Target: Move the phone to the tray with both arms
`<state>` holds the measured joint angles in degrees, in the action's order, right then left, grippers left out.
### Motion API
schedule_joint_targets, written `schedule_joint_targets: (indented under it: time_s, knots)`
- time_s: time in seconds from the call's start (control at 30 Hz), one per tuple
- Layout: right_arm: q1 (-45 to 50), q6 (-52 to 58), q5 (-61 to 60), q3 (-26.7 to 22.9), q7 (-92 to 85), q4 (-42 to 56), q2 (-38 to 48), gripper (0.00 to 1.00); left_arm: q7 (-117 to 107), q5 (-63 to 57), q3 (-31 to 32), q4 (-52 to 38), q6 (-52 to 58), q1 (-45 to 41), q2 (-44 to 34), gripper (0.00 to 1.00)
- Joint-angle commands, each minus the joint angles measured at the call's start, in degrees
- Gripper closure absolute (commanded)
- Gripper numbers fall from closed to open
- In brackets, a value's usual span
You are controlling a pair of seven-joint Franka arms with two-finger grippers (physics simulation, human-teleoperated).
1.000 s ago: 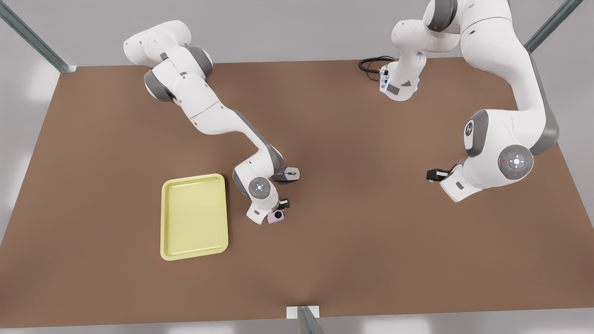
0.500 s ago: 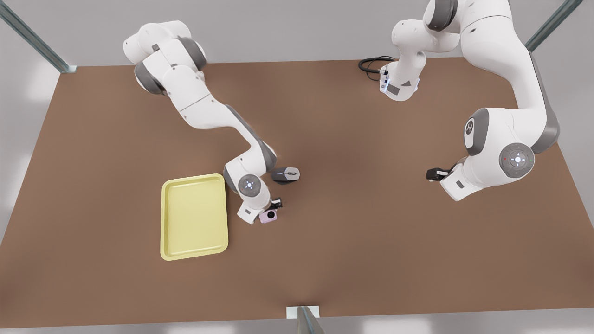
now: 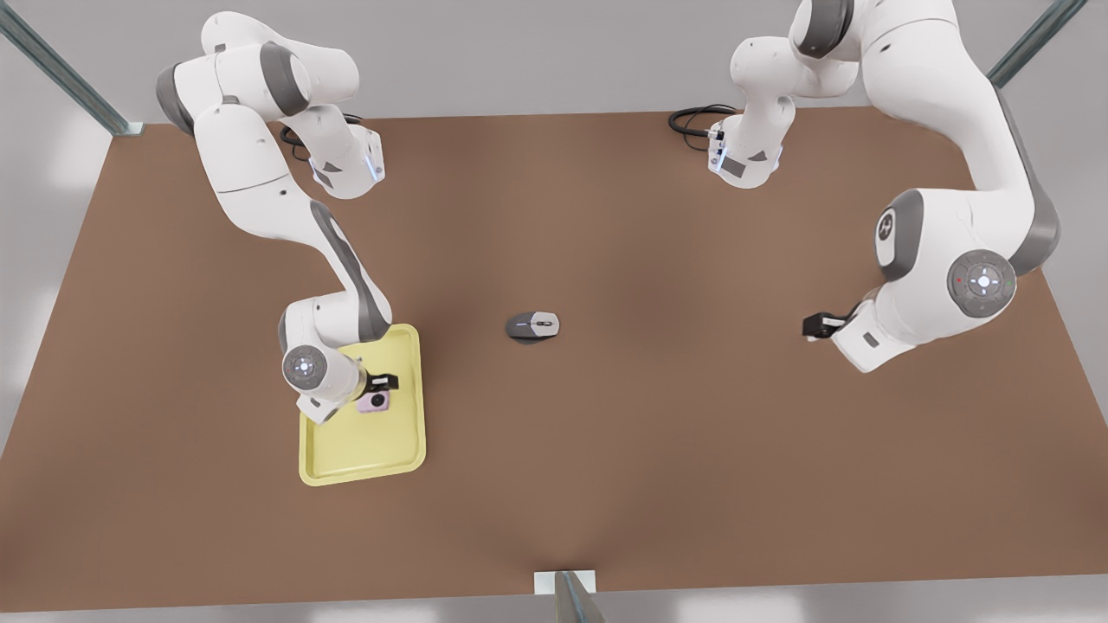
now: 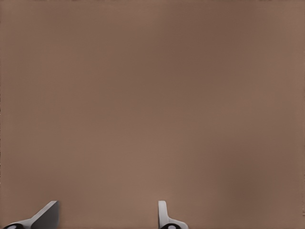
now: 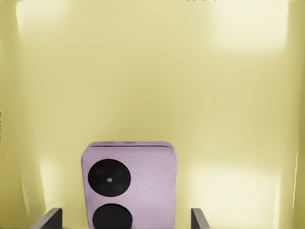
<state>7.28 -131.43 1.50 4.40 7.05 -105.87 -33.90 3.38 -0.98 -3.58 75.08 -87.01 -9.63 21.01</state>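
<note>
The pale pink phone [image 3: 375,402] with its two black camera circles lies inside the pale yellow tray [image 3: 363,450], near the tray's middle. My right gripper [image 3: 370,391], on the arm at the front view's left, hangs right over it. In the right wrist view the phone [image 5: 128,183] sits on the tray floor [image 5: 152,71] between the gripper's fingertips [image 5: 53,217], with a gap on each side, so this gripper [image 5: 125,219] is open. My left gripper [image 3: 818,325] waits at the front view's right, open over bare table [image 4: 107,214].
A grey computer mouse [image 3: 533,326] lies mid-table, to the right of the tray in the front view. A black cable [image 3: 692,121] coils at the far edge by the left arm's base. Brown table surface [image 3: 649,450] spreads around both.
My right arm swung toward the front view's left, carrying the phone from the bare table beside the tray to over the tray floor. The left arm shifted only slightly.
</note>
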Motion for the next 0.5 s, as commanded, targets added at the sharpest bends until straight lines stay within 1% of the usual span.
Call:
schedule_joint_targets:
  time_s: [0.0, 0.03, 0.1, 0.13, 0.17, 0.2, 0.23, 0.27, 0.3, 0.37, 0.4, 0.47]
  knots:
    - [0.01, 0.47, -0.01, -0.01, -16.98, 0.22, 0.94, 0.00, -3.99, -0.08, -0.02, -0.90, -0.09, 0.05, -0.10, 0.00]
    - [0.19, 0.82, -0.01, -0.01, -16.98, 0.49, 3.49, 0.00, -3.99, -0.08, 0.07, -0.99, -0.09, -0.04, -0.18, 0.00]
    - [0.37, 9.61, -0.27, -0.09, -16.63, 2.33, 11.57, 0.00, -3.90, -0.34, 0.07, -1.78, -0.09, -0.04, -0.18, 0.00]
    - [0.01, 12.07, -0.97, -2.11, -16.71, 2.34, 15.52, 0.00, -3.99, -0.43, 0.07, -1.78, -0.09, -0.04, -0.18, 0.00]
    - [-0.34, 16.28, -1.32, -4.23, -16.71, 4.79, 18.95, 0.00, -3.90, -0.43, 0.07, -1.78, -0.09, -0.04, -0.18, 0.00]
    - [-3.06, 30.60, -1.32, -5.19, -16.98, 14.19, 19.93, 0.00, -3.82, -0.43, 0.07, -1.78, -0.09, -0.04, -0.18, 0.00]
    - [-6.05, 35.89, -1.24, -5.19, -17.24, 18.06, 21.33, 0.00, -3.82, -0.43, 0.07, -1.78, -0.09, -0.04, -0.18, 0.00]
    - [-6.31, 38.09, -1.32, -5.90, -17.42, 21.22, 23.71, 0.00, -3.90, -0.43, 0.07, -1.78, -0.09, -0.04, -0.18, 0.00]
    - [-6.67, 46.96, -1.32, -5.98, -17.24, 25.71, 24.06, 0.00, -3.90, -0.43, 0.07, -1.78, -0.09, -0.04, -0.18, 0.00]
    - [-9.12, 47.59, -1.14, -5.55, -17.33, 26.77, 24.41, 0.00, -4.17, -0.52, 0.15, -1.78, -0.09, -0.04, -0.10, 0.00]
    - [-11.24, 46.97, -1.59, -4.31, -17.33, 26.68, 23.44, 0.00, -4.08, -0.52, 0.15, -1.78, -0.09, -0.04, -0.10, 0.00]
    - [-10.97, 47.32, -0.62, -4.31, -17.33, 27.03, 23.88, 0.00, -4.17, -0.52, 0.16, -1.78, -0.09, -0.04, -0.01, 0.00]
